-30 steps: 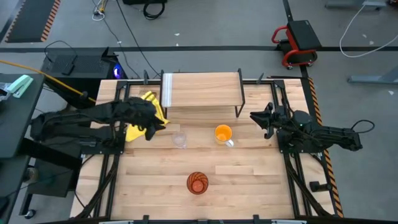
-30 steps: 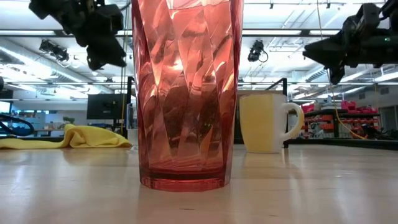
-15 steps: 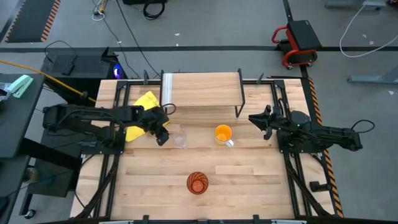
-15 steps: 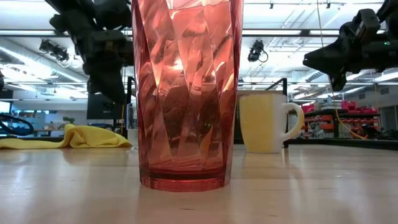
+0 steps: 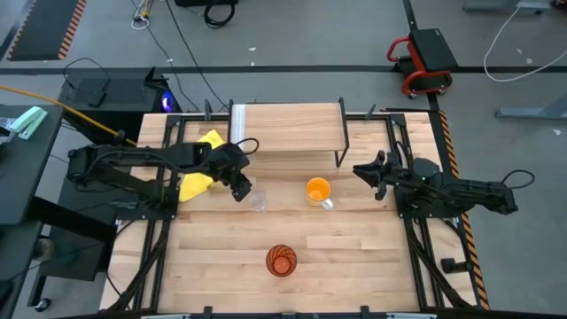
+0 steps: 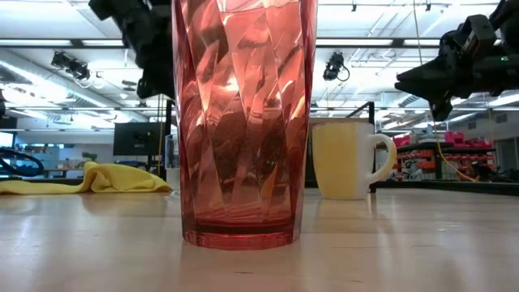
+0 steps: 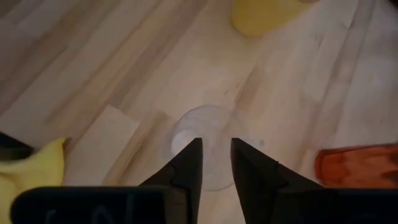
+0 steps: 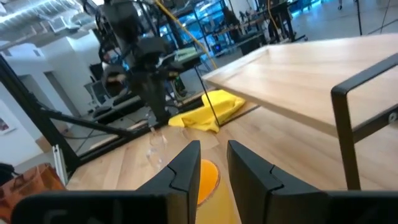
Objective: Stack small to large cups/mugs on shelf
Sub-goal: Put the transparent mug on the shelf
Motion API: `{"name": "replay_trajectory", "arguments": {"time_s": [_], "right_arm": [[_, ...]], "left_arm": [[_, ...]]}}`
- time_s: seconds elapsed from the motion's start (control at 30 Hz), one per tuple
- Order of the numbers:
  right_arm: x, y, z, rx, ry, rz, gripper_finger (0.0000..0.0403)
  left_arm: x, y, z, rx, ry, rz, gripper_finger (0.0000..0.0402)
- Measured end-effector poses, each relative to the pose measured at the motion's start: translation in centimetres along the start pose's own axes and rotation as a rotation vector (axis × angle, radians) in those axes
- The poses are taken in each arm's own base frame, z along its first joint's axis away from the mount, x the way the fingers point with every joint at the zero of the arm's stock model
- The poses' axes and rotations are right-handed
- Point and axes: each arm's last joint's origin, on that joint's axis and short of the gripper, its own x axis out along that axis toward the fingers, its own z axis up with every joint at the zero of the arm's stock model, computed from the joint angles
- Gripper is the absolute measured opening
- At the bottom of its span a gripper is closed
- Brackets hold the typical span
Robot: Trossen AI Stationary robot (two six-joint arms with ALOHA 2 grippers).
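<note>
Now the left hand [image 5: 243, 189] is moving toward the small clear glass cup [image 5: 257, 200] on the wooden worktop [image 5: 354, 248], fingers a little apart, likely because the smallest cup is picked first. The right hand [image 5: 363, 170], fingers also a little apart, waits near the orange mug with a white handle [image 5: 318, 190].

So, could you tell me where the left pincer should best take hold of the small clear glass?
Probably at the rim, from straight above. The small clear glass stands upright and mouth-up near the left pincer, apart from the orange mug, so its wall is free all round.
</note>
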Motion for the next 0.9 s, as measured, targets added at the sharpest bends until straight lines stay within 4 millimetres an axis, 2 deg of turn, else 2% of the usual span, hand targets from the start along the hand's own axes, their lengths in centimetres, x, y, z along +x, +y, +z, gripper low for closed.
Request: {"name": "replay_trajectory", "arguments": {"time_s": [0.13, 0.33, 0.53, 0.63, 0.9], "right_arm": [[0.2, -0.1, -0.2, -0.007, 0.03, -0.004, 0.0087], [0.4, -0.1, -0.5, -0.01, 0.059, -0.016, 0.0087], [0.4, -0.1, -0.5, -0.009, 0.064, -0.005, 0.0087], [0.4, -0.1, -0.5, -0.009, 0.073, -0.006, 0.0087], [0.5, -0.1, -0.6, -0.01, 0.077, -0.007, 0.0087]], "left_arm": [[0.4, -1.2, 0.6, 0.02, 0.059, 0.026, 0.0113], [3.0, -2.0, 1.1, 0.047, 0.236, 0.182, 0.0111], [5.1, -2.2, 1.7, 0.07, 0.316, 0.237, 0.0123], [5.6, -1.8, 1.8, 0.065, 0.333, 0.262, 0.0134], [5.5, -0.8, 2.4, 0.036, 0.319, 0.285, 0.0153]]}}
